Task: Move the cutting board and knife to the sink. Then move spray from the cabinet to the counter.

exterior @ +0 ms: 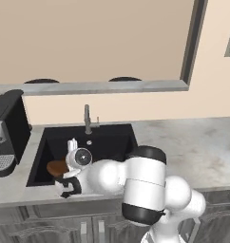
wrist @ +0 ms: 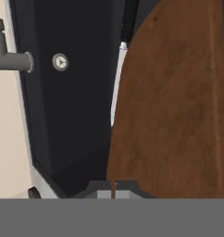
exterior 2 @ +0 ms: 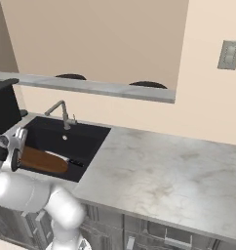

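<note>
The reddish-brown cutting board (exterior: 55, 167) (exterior 2: 42, 161) (wrist: 174, 106) lies in the black sink (exterior: 112, 137) (exterior 2: 88, 136), toward its front left. The knife (wrist: 116, 83) rests alongside it, grey blade against the board's edge and black handle (exterior 2: 75, 163) at the board's right end. My gripper (wrist: 113, 190) is shut, its tips together at the board's left end. I cannot tell whether they touch the wood. The marble counter (exterior: 197, 147) (exterior 2: 164, 171) stretches right of the sink. The spray is out of view.
A grey faucet (exterior: 87, 118) (exterior 2: 61, 111) (wrist: 12, 60) stands behind the basin, above the round drain (wrist: 60, 61). A black coffee machine (exterior: 7, 128) (exterior 2: 3, 105) sits left of the sink. A raised ledge (exterior: 88, 87) runs along the back wall.
</note>
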